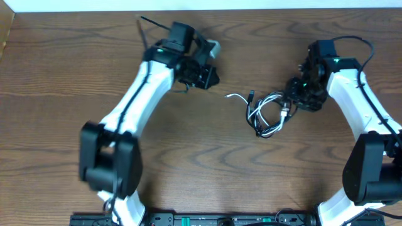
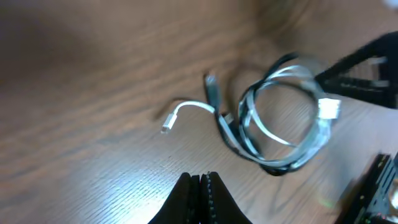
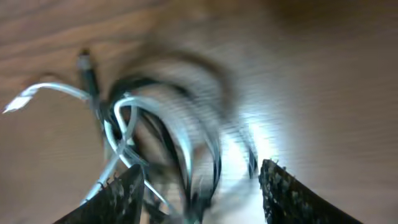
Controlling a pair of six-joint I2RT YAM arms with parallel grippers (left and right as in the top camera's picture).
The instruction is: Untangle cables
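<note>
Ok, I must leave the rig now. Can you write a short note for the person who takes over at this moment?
Left gripper: shut, empty, above the table, apart from the cables.
Right gripper: open, fingers either side of the coiled bundle; it seems to grip nothing (view blurred).
Cables: white cable and black cable lie looped together mid-table, the white plug end pointing toward the left arm, the black one toward the back.
Done: nothing separated yet.
Left: pull the two cables apart.

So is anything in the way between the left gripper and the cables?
Nothing visible. Only bare table lies between the shut left gripper and the tangled cables.
</note>
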